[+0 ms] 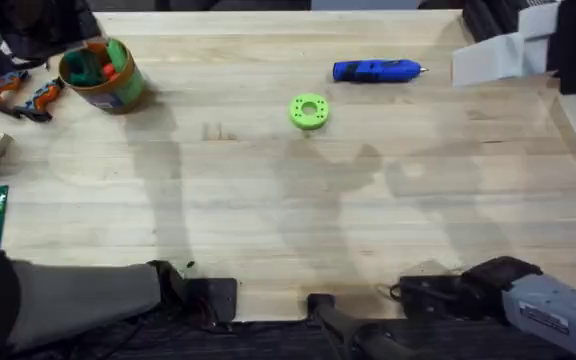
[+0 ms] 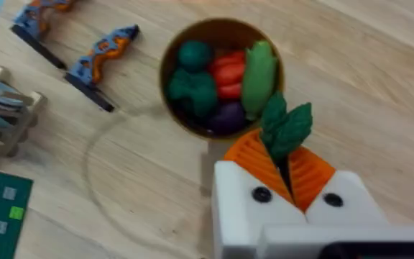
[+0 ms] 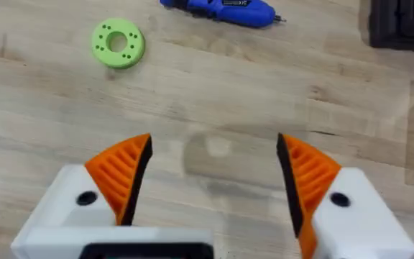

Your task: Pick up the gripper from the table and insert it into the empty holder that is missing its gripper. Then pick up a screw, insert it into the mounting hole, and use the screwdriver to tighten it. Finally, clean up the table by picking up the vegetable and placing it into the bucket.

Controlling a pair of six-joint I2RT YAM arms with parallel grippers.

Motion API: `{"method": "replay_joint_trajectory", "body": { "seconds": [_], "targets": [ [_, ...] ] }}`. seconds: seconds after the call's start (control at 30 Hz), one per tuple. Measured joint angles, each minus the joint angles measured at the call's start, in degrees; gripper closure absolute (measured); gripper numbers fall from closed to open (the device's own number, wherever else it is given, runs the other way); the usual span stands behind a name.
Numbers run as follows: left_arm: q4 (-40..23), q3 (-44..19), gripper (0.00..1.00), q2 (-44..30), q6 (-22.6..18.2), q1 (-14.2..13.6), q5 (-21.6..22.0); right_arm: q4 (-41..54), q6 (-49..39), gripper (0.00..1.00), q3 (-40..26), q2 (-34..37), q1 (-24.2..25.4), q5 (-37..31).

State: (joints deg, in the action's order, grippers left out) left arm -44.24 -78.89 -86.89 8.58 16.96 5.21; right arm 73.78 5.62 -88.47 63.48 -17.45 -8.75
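vegetable [image 2: 286, 128] | upright (leafy end up) | left end effector [image 2: 291, 173] clamps it

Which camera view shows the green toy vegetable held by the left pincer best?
The left wrist view: the vegetable sits large, pinched between the left pincer pads, just beside the bucket. In the overhead view the bucket appears, but I cannot make out the vegetable.

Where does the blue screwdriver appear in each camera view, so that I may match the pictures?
Overhead: the blue screwdriver lies at the table's far side, right of centre.
Left wrist: not in this picture.
Right wrist: the screwdriver is at the top edge, partly cut off.
Shared landmark: the green ring-shaped disc lying near it.
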Motion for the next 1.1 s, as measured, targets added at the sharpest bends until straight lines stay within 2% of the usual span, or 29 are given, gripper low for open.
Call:
{"method": "replay_joint_trajectory", "body": {
  "seconds": [0.27, 0.47, 0.63, 0.67, 0.77, 0.83, 1.0, 1.07, 1.1],
  "targets": [
    [7.0, 0.0, 0.993, -4.5, 0.0, 3.9, 1.5, 0.0, 0.0, 0.008, 0.0, 0.0, 0.0, 0.0],
    [11.2, 0.0, 0.993, -8.8, 0.0, 5.0, 1.7, 0.0, 0.0, 0.009, 0.0, 0.0, 0.0, 0.0],
    [12.1, 0.0, 0.966, -10.1, 0.0, 5.2, 1.8, 0.0, 0.0, 0.008, 0.0, 0.0, 0.0, 0.0],
    [12.2, 0.0, 0.929, -10.1, -0.1, 5.2, 1.8, 0.0, 0.0, 0.008, 0.0, 0.0, 0.0, 0.0],
    [12.3, 0.0, 0.649, -10.1, -0.2, 5.2, 1.8, 0.0, 0.0, 0.009, 0.0, 0.0, 0.0, 0.0],
    [12.3, 0.0, 0.52, -10.1, -0.2, 5.2, 1.9, 0.0, 0.0, 0.009, 0.0, 0.0, 0.0, 0.0],
    [11.2, 0.0, 0.453, -10.1, -0.2, 5.2, 1.9, 0.0, 0.0, 0.009, 0.0, 0.0, 0.0, 0.0],
    [9.5, 0.0, 0.451, -10.0, -0.2, 5.2, 1.4, 0.0, 0.0, 0.009, 0.0, 0.0, 0.0, 0.0],
    [5.6, 0.0, 0.452, -9.3, -0.2, 5.2, 0.2, 0.0, 0.0, 0.008, 0.0, 0.0, 0.0, 0.0]
  ]
}}
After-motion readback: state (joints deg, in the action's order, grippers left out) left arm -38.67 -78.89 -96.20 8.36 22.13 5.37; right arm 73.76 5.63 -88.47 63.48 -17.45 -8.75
